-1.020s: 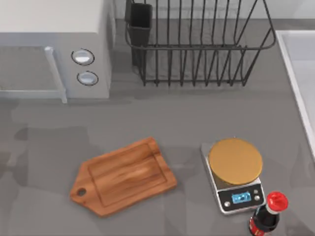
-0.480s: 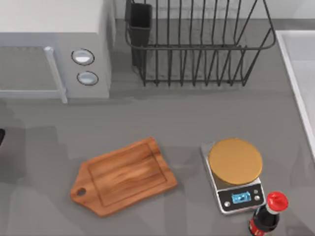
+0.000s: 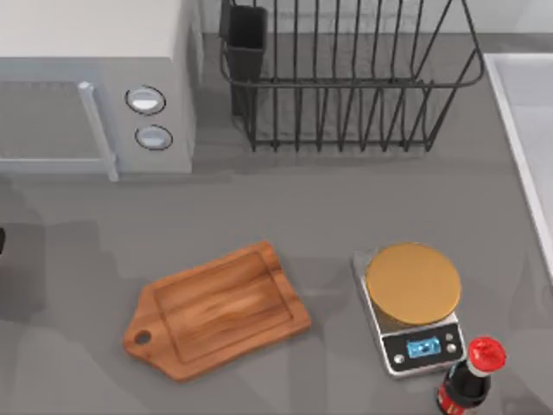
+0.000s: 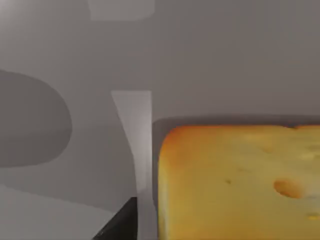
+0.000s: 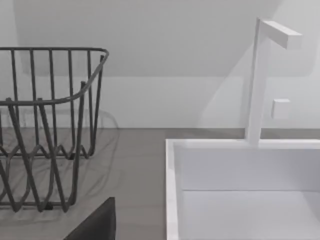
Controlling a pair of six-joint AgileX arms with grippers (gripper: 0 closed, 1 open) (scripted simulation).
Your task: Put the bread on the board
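Observation:
The bread [image 4: 240, 185], a golden-yellow chunk with an orange-brown edge and small holes, looms very close in the left wrist view, over the grey table. A dark part of my left gripper [image 4: 120, 225] shows just beside it; whether it holds the bread cannot be told. A dark sliver of my left arm [image 3: 2, 240] sits at the top view's left edge. The board [image 3: 216, 309], brown wood with a holed handle toward the lower left, lies bare on the table left of centre. A dark part of my right gripper [image 5: 95, 222] shows near the sink.
A silver scale [image 3: 413, 303] with a tan disc stands right of the board, and a red-capped bottle [image 3: 469, 380] in front of it. A microwave [image 3: 95, 86] is at the back left, a wire dish rack [image 3: 346, 78] at the back centre, and a white sink [image 3: 518, 130] at the right.
A dark sliver of the left arm has come in at the top view's left edge, and the shadows on the left of the table have shifted. Board, scale and bottle have not moved.

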